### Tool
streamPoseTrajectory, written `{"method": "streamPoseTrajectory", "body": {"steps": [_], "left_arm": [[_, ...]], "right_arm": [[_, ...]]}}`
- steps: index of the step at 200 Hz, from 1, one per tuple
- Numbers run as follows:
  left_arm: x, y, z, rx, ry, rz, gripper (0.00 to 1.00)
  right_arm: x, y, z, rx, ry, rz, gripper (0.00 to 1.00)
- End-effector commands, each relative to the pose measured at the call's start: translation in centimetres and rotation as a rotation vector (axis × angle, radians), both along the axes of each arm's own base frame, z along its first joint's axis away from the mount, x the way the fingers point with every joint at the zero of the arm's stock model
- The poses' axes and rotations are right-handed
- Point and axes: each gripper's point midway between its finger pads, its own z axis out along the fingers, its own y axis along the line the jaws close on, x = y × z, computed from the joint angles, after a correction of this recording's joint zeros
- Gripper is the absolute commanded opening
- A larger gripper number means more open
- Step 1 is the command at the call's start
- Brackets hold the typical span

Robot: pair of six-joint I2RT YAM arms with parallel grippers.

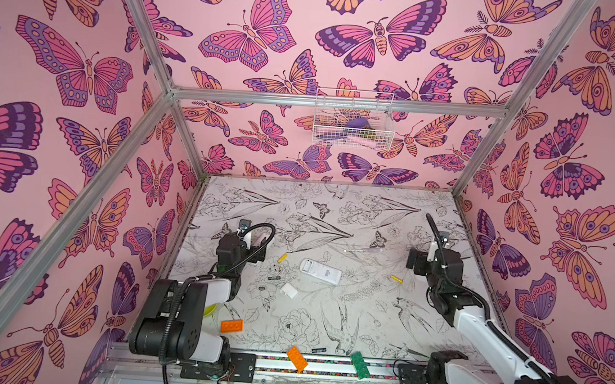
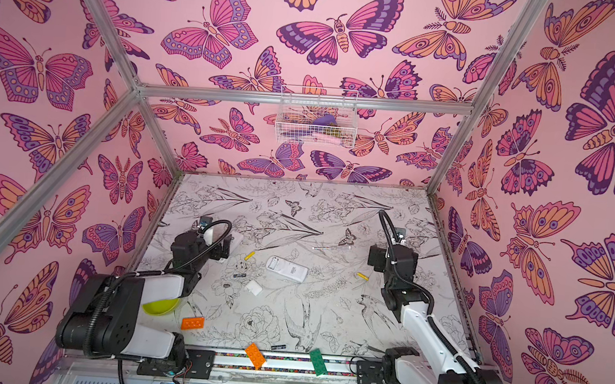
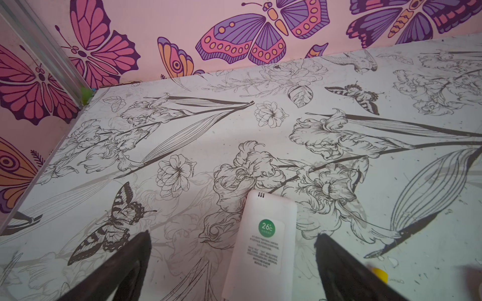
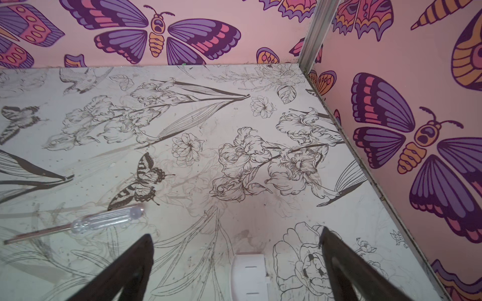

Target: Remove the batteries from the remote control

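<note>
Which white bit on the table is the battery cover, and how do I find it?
On the flower-printed table, find the long white remote control in the middle. Just off its left end, nearer the robot arms' bases, lies the battery cover. It is small, flat, white and nearly square, unlike the slim black battery beside it.

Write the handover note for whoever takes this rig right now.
Left gripper: open, empty, above a second remote.
Right gripper: open, empty.
Batteries, all loose on the table: yellow battery and black battery left of the middle remote, second yellow battery right of it, second black battery at the front edge.
Done: cover off, four out.
Left: check both compartments; unclear here.
</note>
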Motion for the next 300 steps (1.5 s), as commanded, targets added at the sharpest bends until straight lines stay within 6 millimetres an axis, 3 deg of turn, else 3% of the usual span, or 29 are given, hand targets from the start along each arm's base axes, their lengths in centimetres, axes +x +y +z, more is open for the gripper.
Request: {"method": "streamPoseTrajectory", "body": {"steps": [1, 13, 69, 118, 147, 163, 198, 300], "left_arm": [[0.4, 1.3, 0.0, -0.006, -0.059, 0.07, 1.0], [0.1, 1.3, -1.0, -0.016, 0.018, 0.068, 1.0], [0.6, 2.5, -1.0, -0.043, 0.018, 0.117, 1.0], [0.6, 2.5, -1.0, -0.045, 0.018, 0.117, 1.0], [0.6, 2.5, -1.0, -0.045, 0.018, 0.118, 1.0], [0.6, 2.5, -1.0, -0.046, 0.017, 0.119, 1.0], [0.6, 2.5, -1.0, -0.046, 0.018, 0.118, 1.0], [0.6, 2.5, -1.0, -0.047, 0.018, 0.118, 1.0]], "right_arm": [[1.1, -1.0, 1.6, -0.058, -0.108, -0.029, 0.99], [1.1, -1.0, 1.3, -0.047, -0.137, -0.029, 0.99], [2.3, -1.4, -1.0, -0.033, -0.141, -0.035, 0.99], [4.2, -1.2, -1.8, 0.04, -0.157, -0.018, 0.99], [5.0, -0.6, -4.2, 0.038, -0.126, 0.014, 0.99], [5.0, 0.0, -4.1, 0.036, -0.172, 0.058, 0.99], [5.9, -0.6, -4.9, 0.088, -0.08, 0.048, 0.99], [5.8, 0.0, -4.8, 0.091, -0.077, 0.099, 0.99]]}}
